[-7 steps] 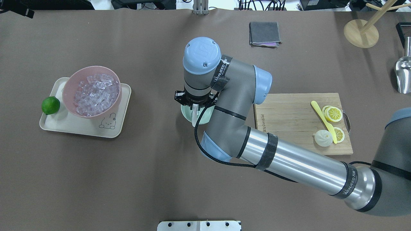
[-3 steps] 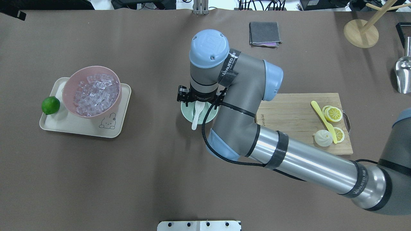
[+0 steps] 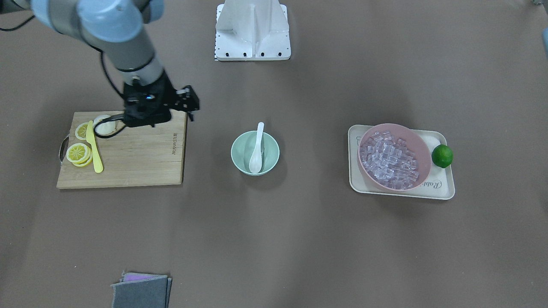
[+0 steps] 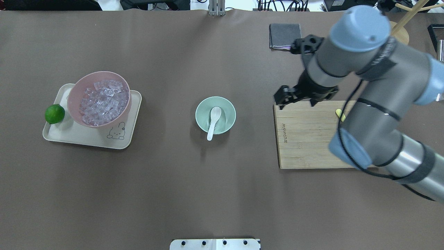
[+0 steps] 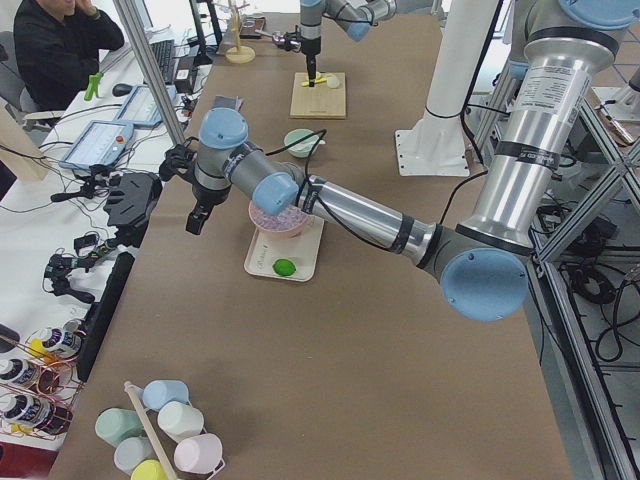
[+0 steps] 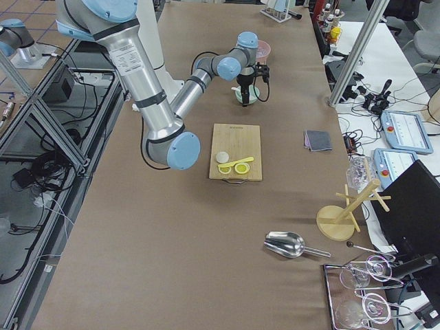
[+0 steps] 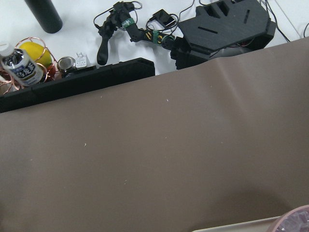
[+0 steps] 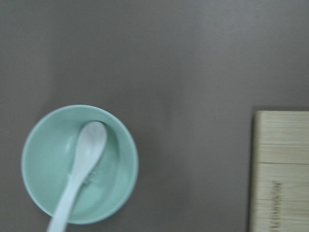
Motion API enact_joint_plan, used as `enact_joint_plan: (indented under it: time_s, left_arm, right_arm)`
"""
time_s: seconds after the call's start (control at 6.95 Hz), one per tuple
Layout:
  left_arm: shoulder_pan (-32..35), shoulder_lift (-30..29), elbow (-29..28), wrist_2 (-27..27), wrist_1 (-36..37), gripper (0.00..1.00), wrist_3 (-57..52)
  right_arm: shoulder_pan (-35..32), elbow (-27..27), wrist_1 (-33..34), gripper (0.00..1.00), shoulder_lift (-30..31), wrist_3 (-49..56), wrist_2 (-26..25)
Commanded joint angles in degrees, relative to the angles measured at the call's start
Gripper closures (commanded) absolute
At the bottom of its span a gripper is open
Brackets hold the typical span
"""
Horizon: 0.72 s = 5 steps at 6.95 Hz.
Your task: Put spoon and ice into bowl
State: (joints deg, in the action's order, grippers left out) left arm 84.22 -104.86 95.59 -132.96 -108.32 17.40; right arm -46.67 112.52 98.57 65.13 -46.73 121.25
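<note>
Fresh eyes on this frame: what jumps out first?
The white spoon lying in the small green bowl at the table's centre, handle poking over the rim. On the robot's left, a pink bowl heaped with ice sits on a tray beside a lime. The big right arm hangs over the cutting board on the robot's right.

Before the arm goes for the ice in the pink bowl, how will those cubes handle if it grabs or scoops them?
The ice cubes look glassy and smooth, so probably slippery in a pinch. They lie heaped loose in the pink bowl, so neighbours will likely shift or tumble when one is pulled. Each is small, so probably light and stiff.
</note>
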Motion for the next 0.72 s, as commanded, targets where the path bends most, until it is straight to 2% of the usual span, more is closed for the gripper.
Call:
enact_joint_plan:
  time_s: [0.0, 0.29, 0.58]
  left_arm:
    - [2.17, 3.77, -0.14, -1.51, -0.31, 0.02, -5.94]
    - [3.40, 4.57, -2.06, -1.42, -0.40, 0.02, -7.38]
    - [3.84, 4.57, -5.92, -1.16, -0.40, 0.02, -7.38]
  right_arm:
    - [-10.59, 3.23, 0.04, 0.00, 9.29, 13.81, 2.94]
    - [-17.72, 1.49, -0.23, 0.00, 13.25, 17.62, 2.85]
    - [-21.51, -1.32, -0.58, 0.00, 16.85, 20.44, 2.15]
